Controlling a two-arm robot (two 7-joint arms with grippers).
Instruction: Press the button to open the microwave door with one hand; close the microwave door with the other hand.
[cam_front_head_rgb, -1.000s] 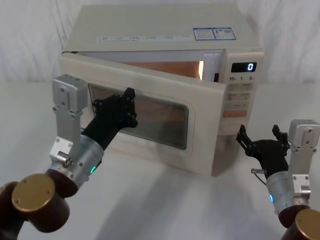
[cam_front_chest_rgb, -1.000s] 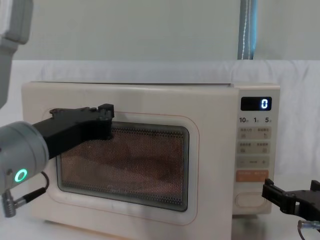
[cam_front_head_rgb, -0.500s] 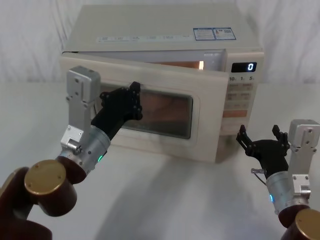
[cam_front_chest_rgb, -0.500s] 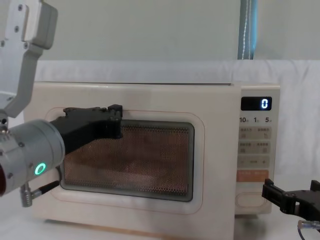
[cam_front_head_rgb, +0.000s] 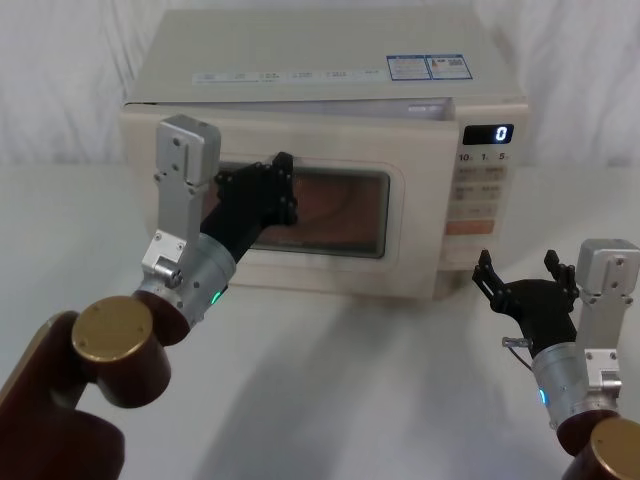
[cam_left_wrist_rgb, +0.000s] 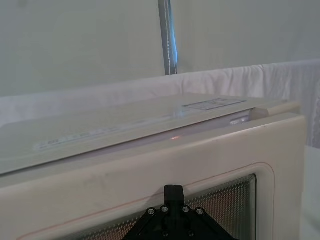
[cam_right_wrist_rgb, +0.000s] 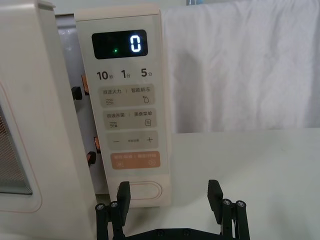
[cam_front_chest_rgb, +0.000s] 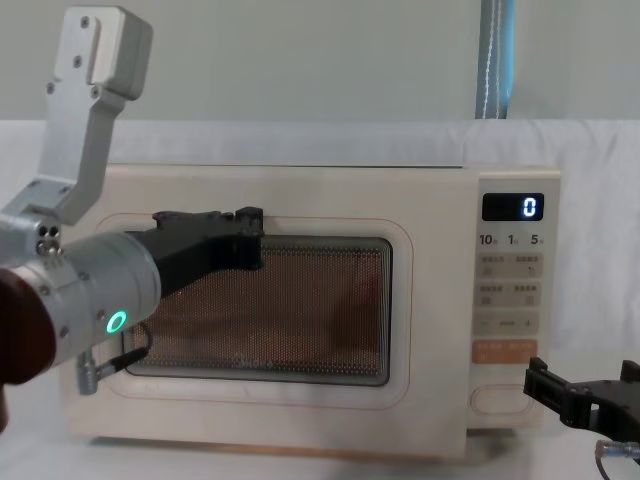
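The cream microwave (cam_front_head_rgb: 330, 60) stands at the back of the table, its display (cam_front_head_rgb: 488, 134) showing 0. Its door (cam_front_head_rgb: 412, 240) is almost flush with the body. In the right wrist view the door's edge (cam_right_wrist_rgb: 60, 125) still stands a little off the keypad panel, with the latch hooks showing in the gap. My left gripper (cam_front_head_rgb: 283, 190) is shut, its tip pressed against the upper left of the dark window (cam_front_chest_rgb: 300, 310). My right gripper (cam_front_head_rgb: 525, 277) hangs open low in front of the keypad, holding nothing. The wide cream button (cam_right_wrist_rgb: 142, 191) lies just beyond its fingertips.
The orange key (cam_right_wrist_rgb: 135, 161) sits just above the button. White cloth covers the table (cam_front_head_rgb: 380, 390) and the wall behind. Open tabletop lies in front of the microwave, between my two arms.
My left gripper has pushed the door from wide ajar to nearly shut, moving forward and right with it. The right gripper has stayed where it was.
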